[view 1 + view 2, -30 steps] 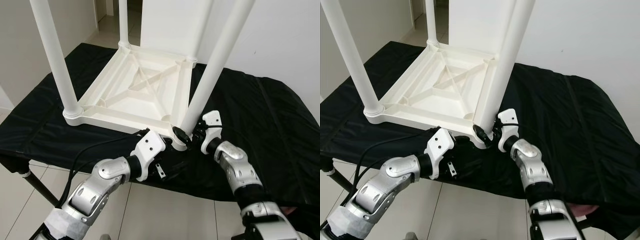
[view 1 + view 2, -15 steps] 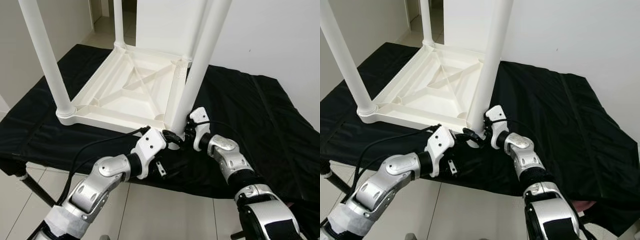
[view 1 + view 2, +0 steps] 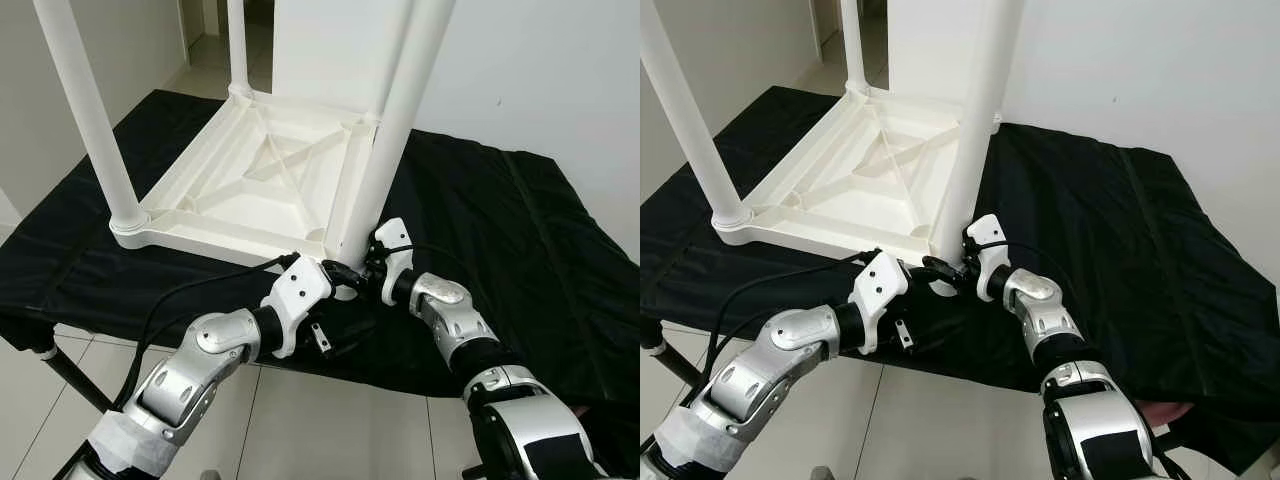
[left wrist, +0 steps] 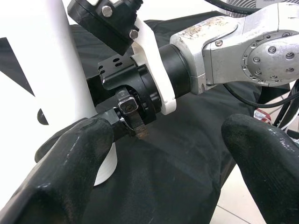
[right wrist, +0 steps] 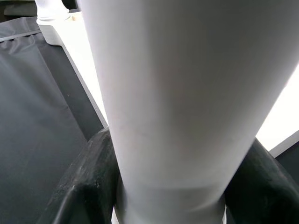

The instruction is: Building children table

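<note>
- White walls and pale floor tiles behind, black cloth (image 3: 520, 230) draped over the table
- Right end effector (image 3: 962, 258) closed around the base of the near leg (image 3: 392, 130), one black finger on each side of the white tube as seen from the right wrist
- Left end effector (image 3: 338, 272) spread wide beside the same corner, holding nothing, one finger (image 4: 74, 168) close by the leg's foot
- Upside-down children's table top (image 3: 260, 185) resting on the cloth, ribbed underside facing up, other legs (image 3: 90, 110) standing in their corner sockets
- Near leg leaning slightly, likely not yet fully seated in its socket
- Probably light, stiff hollow plastic; smooth and round, so liable to turn or slip in a loose pinch
- Best held low on the leg near the socket, where leverage is small, with the frame corner braced by the free end effector
</note>
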`<state>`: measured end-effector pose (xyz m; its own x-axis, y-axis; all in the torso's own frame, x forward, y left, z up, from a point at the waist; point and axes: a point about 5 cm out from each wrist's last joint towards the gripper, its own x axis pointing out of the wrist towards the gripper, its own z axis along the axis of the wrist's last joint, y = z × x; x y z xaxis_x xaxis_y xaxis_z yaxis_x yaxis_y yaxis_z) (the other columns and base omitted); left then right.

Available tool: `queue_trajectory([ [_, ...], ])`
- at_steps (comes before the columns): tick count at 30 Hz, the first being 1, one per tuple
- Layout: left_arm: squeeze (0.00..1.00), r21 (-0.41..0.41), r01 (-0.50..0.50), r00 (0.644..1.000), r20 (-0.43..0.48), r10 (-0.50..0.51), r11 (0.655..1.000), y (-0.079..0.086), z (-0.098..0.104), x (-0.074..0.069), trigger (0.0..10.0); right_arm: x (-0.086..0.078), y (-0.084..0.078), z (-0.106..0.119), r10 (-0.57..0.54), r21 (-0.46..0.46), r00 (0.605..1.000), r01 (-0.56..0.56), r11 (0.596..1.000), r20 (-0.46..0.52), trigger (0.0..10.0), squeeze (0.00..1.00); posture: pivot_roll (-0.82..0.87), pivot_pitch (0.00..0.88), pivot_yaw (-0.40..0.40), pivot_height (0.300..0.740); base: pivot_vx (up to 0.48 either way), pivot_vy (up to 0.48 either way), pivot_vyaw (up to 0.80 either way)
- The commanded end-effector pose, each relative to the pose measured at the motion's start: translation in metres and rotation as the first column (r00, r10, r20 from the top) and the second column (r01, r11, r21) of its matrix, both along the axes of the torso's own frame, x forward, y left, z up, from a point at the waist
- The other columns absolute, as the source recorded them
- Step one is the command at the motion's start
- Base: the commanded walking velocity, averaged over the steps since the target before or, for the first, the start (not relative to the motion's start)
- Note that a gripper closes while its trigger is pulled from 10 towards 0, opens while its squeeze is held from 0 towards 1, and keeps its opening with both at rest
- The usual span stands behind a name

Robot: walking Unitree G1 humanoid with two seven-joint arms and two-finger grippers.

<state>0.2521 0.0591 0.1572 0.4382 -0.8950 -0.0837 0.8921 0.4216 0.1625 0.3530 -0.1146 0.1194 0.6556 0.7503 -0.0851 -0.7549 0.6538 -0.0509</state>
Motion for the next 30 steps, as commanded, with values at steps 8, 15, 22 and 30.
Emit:
queue_trajectory([
  [8, 0.00, 0.010, 0.072, 0.997, -0.025, -0.072, 0.997, -0.002, -0.004, -0.006, 10.0, 0.000, -0.011, -0.002, -0.261, 0.040, 0.965, 0.260, 0.965, 0.019, 10.0, 0.00, -0.03, 0.000, -0.070, 0.740, 0.000, 0.000, 0.00],
  [15, 0.00, 0.010, 0.071, 0.997, -0.030, -0.071, 0.997, -0.002, -0.005, -0.007, 10.0, -0.006, 0.000, -0.003, -0.479, 0.116, 0.877, 0.479, 0.870, -0.031, 10.0, 0.00, -0.04, 0.000, -0.071, 0.740, 0.000, 0.000, 0.00],
  [22, 0.00, 0.010, 0.073, 0.997, -0.031, -0.073, 0.997, -0.002, -0.005, -0.007, 10.0, -0.015, 0.008, -0.006, -0.644, 0.125, 0.763, 0.646, 0.753, -0.059, 10.0, 0.00, -0.04, 0.000, -0.074, 0.740, 0.000, 0.000, 0.00],
  [30, 0.00, 0.010, 0.074, 0.997, -0.030, -0.074, 0.997, -0.003, -0.006, -0.007, 10.0, -0.028, 0.028, -0.003, -0.692, 0.151, 0.719, 0.692, 0.706, -0.061, 10.0, 0.00, -0.04, 0.000, -0.076, 0.740, 0.000, 0.000, 0.00],
])
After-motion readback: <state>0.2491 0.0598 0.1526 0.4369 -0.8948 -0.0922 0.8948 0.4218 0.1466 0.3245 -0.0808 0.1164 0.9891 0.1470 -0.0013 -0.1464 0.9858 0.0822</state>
